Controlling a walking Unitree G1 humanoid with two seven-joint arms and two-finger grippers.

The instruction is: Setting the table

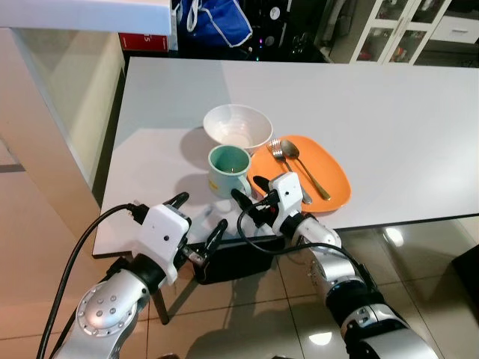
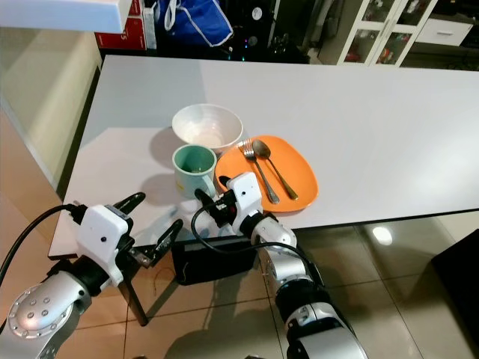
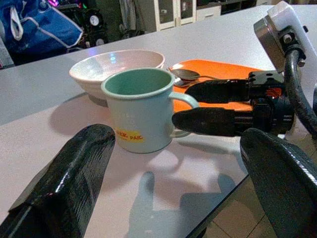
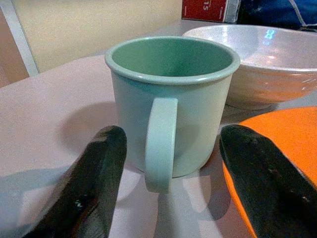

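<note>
- mint-green enamel mug (image 1: pixel 228 170) stands near the white table (image 1: pixel 389 134) edge, its handle turned toward the right gripper (image 1: pixel 250 193), whose spread black fingers bracket that handle without touching, probably lining up a grasp.
- left gripper (image 1: pixel 199 218) hovers off the table edge, fingers spread and holding nothing.
- one mug, one white ceramic bowl (image 1: pixel 237 126) just behind it, one orange oval plate (image 1: pixel 314 176) beside it.
- on the plate lie one metal fork (image 1: pixel 278 153) and one metal spoon (image 1: pixel 293 152), side by side.
</note>
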